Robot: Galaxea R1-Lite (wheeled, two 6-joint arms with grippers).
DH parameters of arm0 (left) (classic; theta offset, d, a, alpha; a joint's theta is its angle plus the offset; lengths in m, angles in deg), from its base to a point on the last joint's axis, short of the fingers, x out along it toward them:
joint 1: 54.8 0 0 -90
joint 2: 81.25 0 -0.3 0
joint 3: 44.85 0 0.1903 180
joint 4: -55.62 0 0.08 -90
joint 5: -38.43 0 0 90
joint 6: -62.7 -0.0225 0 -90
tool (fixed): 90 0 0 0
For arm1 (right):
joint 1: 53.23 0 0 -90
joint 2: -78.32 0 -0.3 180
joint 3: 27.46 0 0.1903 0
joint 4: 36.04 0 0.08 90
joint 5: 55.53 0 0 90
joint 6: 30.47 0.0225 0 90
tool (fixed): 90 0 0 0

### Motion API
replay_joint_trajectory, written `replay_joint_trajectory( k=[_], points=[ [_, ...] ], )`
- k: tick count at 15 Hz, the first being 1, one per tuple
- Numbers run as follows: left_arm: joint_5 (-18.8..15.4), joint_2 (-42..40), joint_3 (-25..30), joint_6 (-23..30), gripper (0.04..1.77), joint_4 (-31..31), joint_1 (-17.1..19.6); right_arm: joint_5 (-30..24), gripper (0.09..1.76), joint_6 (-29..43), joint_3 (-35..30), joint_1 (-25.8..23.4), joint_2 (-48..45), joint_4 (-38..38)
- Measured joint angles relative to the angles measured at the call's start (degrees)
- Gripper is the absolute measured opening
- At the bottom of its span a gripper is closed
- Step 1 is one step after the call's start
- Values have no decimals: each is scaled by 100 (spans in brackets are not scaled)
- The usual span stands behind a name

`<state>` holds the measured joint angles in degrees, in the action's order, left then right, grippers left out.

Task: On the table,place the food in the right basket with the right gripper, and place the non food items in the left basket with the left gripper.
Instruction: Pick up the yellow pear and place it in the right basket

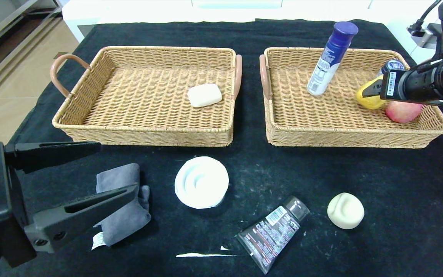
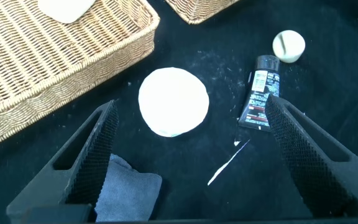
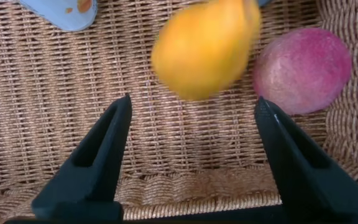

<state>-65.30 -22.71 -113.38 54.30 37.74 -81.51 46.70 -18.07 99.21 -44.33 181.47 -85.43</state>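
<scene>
My right gripper (image 1: 371, 91) is open over the right basket (image 1: 340, 139) near its right end, jaws wide apart and empty (image 3: 194, 102). The yellow pear (image 1: 368, 100) lies just past the jaws, free of them and blurred in the right wrist view (image 3: 204, 46). The white bottle with a blue cap (image 1: 331, 57) stands in that basket. The pale bun (image 1: 345, 210) lies on the black table, front right. My left gripper (image 1: 117, 168) is open above the grey cloth (image 1: 123, 215), front left. The white coiled roll (image 1: 201, 182) and black tube (image 1: 273, 232) lie on the cloth-covered table.
A red apple (image 1: 403, 110) and a blue-topped container (image 1: 392, 65) sit in the right basket by the pear. The left basket (image 1: 144, 129) holds a cream soap bar (image 1: 204, 95). A thin white strip (image 1: 206, 254) lies near the table's front edge.
</scene>
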Motion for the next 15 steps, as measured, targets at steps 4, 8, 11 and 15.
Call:
replay_joint_trajectory(
  k=[4,8,11,15],
  points=[
    [0,0,-1,0,172,0,0,17,156,-6,-22,-6,0,-16],
    [1,0,0,0,172,0,0,4,162,-9,-155,-4,-44,-17],
    [6,0,5,0,172,0,0,-16,165,-24,-291,7,-161,-27],
    [9,0,7,0,172,0,0,-10,167,-105,-592,118,-463,-57]
  ],
)
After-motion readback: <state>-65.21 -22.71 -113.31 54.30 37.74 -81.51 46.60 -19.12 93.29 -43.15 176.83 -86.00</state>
